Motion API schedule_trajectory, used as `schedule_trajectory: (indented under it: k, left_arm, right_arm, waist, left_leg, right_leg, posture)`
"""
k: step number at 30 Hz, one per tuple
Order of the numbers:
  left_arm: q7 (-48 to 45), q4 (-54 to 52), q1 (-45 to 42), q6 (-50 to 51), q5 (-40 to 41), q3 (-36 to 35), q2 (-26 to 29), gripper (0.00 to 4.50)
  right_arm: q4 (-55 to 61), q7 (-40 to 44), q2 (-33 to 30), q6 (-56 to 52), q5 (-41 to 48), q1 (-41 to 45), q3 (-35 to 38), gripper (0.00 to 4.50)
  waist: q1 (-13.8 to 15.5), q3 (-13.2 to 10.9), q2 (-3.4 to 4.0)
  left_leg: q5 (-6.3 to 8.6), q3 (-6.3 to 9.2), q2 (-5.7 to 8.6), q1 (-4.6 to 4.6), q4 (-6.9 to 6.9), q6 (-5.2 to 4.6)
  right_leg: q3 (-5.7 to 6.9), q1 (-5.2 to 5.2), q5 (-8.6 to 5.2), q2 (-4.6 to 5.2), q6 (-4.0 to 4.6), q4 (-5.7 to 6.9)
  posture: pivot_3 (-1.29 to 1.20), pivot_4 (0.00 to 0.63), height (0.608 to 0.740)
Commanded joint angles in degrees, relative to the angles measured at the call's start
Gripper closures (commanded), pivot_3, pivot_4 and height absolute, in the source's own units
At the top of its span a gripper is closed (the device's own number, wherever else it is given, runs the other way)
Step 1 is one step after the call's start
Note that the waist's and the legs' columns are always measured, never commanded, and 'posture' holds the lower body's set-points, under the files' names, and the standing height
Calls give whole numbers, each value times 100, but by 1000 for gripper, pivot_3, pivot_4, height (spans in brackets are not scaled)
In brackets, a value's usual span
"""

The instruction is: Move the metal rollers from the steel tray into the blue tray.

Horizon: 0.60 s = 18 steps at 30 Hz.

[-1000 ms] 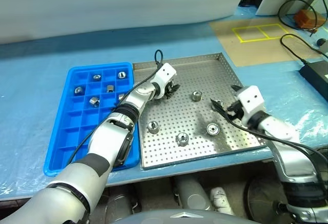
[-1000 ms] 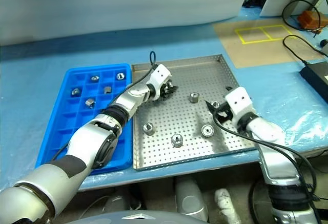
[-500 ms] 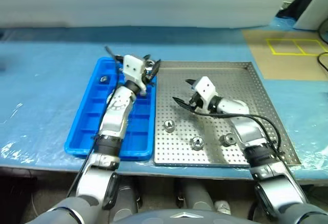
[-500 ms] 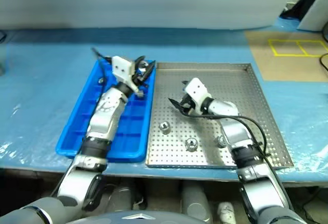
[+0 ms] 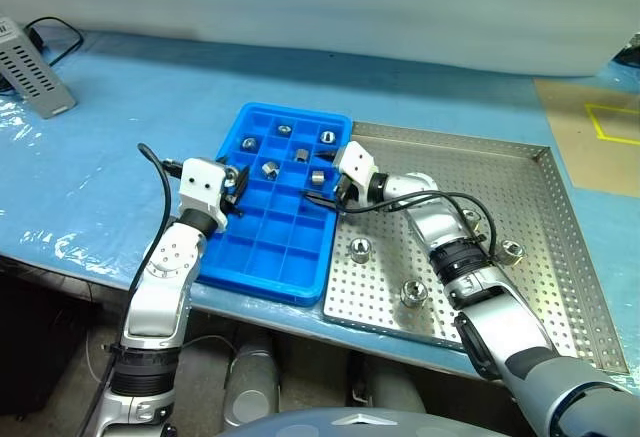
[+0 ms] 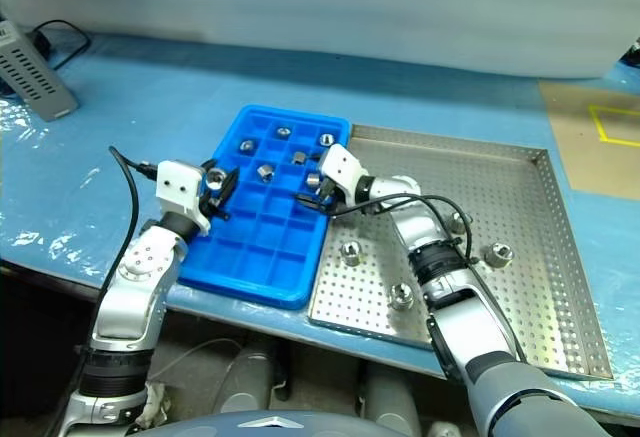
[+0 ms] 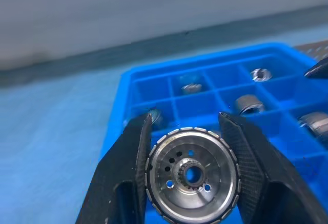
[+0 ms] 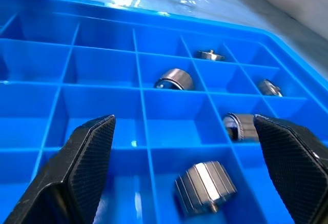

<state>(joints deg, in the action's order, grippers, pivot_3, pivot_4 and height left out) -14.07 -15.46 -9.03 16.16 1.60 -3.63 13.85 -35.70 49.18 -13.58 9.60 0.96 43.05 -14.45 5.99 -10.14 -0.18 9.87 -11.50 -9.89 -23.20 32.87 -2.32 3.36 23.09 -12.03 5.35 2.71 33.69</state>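
The blue tray (image 5: pixel 285 242) holds several metal rollers (image 5: pixel 268 168) in its far compartments. At the tray's left rim, my left gripper (image 5: pixel 233 182) is shut on a metal roller (image 7: pixel 192 175); the left wrist view shows the roller face-on between the two fingers (image 7: pixel 128 157). My right gripper (image 5: pixel 325 190) hangs open over the tray's right side with nothing between its fingers (image 8: pixel 84 157); rollers (image 8: pixel 205 185) lie in the cells below it. The steel tray (image 5: pixel 545 172), to the right, holds several loose rollers (image 5: pixel 361 250).
A grey box (image 5: pixel 30 82) with a black cable sits at the far left of the blue-covered table (image 5: pixel 120 147). Yellow tape (image 5: pixel 615 122) marks a brown patch at the far right. The table's front edge runs just below both trays.
The camera has swung left. My left gripper carried its roller from the steel tray across to the blue tray's left rim. My right gripper swept left, still open, to the blue tray's right side.
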Motion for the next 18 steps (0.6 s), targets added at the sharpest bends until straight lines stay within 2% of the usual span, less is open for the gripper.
schedule_trajectory:
  k: [1, 11, 18]
  left_arm:
    - [182, -163, -198, 164, -112, -14, 38, 2765]
    - [439, -24, -278, 792, -245, 178, -131, 2765]
    - [757, -13, -240, 966, -345, -84, -93, 2765]
  right_arm:
    - [-239, 76, 124, 294, -65, 201, -13, 0]
    - [-456, -32, 261, 563, -149, 192, 59, 0]
    - [-430, -46, 203, 583, -197, 120, 65, 0]
  waist:
    - [4, 0, -1]
    - [-34, 1, -2]
    - [-41, 1, -2]
  left_leg:
    - [0, 0, 0, 1, 0, 0]
    - [-7, 0, -3, 10, -14, 11]
    - [-8, 1, -4, 11, -14, 12]
  right_leg:
    - [-2, 0, 0, 0, 0, 0]
    - [-7, 6, 0, -9, 0, 4]
    - [-8, 7, 0, -11, 0, 4]
  posture:
    - [257, 150, 740]
    - [235, 150, 740]
    - [227, 150, 740]
